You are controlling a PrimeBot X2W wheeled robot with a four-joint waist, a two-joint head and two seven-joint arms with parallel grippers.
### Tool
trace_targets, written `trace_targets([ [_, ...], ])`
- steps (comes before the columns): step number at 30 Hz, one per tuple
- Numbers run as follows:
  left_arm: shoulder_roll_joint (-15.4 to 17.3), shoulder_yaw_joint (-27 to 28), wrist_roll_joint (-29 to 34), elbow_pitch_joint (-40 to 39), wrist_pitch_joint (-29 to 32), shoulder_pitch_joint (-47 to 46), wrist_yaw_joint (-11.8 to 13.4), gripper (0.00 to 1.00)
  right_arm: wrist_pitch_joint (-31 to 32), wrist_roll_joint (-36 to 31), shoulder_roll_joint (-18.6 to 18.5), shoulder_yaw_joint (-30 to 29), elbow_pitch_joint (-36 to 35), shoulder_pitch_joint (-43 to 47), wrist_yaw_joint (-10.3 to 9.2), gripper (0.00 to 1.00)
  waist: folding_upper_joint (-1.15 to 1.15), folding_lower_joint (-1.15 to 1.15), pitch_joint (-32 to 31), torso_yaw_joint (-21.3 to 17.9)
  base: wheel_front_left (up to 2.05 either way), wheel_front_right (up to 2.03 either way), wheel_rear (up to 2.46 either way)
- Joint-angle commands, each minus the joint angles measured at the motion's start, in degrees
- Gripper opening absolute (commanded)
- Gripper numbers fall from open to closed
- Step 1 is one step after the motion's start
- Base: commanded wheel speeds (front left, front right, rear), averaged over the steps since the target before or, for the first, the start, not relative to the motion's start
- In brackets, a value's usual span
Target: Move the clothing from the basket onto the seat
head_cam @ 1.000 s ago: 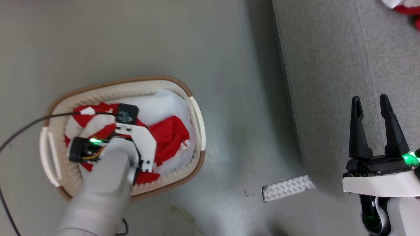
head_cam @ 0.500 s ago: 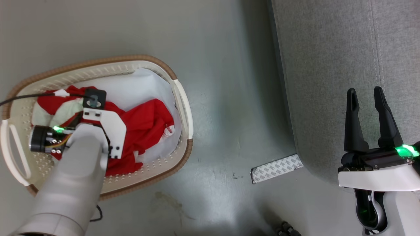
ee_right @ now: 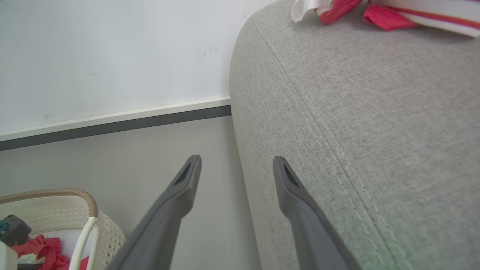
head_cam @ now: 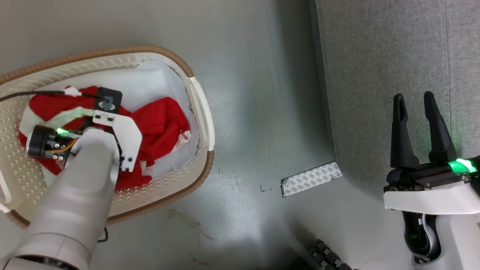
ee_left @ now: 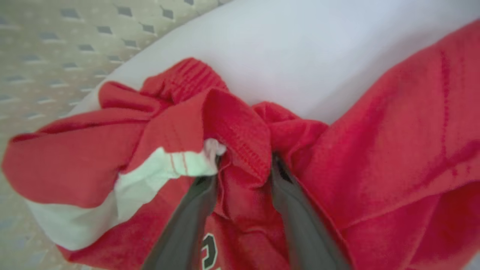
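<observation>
The red jerseys (head_cam: 161, 116) with white parts lie bunched in the white perforated basket (head_cam: 112, 50) on the floor at the left. My left arm reaches down into the basket. In the left wrist view my left gripper (ee_left: 245, 161) is sunk in the pile, closing on a raised fold of red jersey (ee_left: 240, 123) between its fingers. My right gripper (head_cam: 413, 97) stands open and holds nothing above the front edge of the grey sofa (head_cam: 382, 56). More red and white clothing (ee_right: 378, 17) lies further back on the sofa seat (ee_right: 375, 112).
A pale lining sheet (head_cam: 146, 80) covers the basket's bottom under the jerseys. A patterned grey strip (head_cam: 311, 179) lies on the floor at the sofa's foot. A black cable (head_cam: 33, 92) runs to my left wrist. A white wall with dark skirting (ee_right: 112, 125) stands behind the basket (ee_right: 48, 193).
The head camera has moved, so the basket now sits further left and larger in view. My left wrist stays sunk in the jerseys. The right gripper remains open by the sofa.
</observation>
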Motion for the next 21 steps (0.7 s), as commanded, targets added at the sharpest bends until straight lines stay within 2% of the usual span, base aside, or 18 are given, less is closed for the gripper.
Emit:
trace_targets([
  [1, 0.5, -0.4, 0.5, 0.3, -0.4, -0.7, -0.5, 0.0, 0.0, -0.1, 0.0, -0.3, -0.1, -0.9, -0.13, 1.0, 0.0, 0.0, 0.7, -0.2, 0.0, 0.0, 0.0],
  [8, -1.9, -0.5, -1.1, 0.3, -3.2, 0.7, -1.6, 0.0, 0.0, -1.3, 0.0, -2.6, 0.7, -0.5, -0.13, 1.0, 0.0, 0.0, -1.1, 1.2, 0.0, 0.0, 0.0],
  [21, -7.4, 2.6, -8.0, 0.2, -14.8, 10.5, -6.4, 0.0, 0.0, -5.1, -0.1, -6.1, 4.5, 4.1, -0.13, 1.0, 0.0, 0.0, -19.2, 7.1, 0.0, 0.0, 0.0],
])
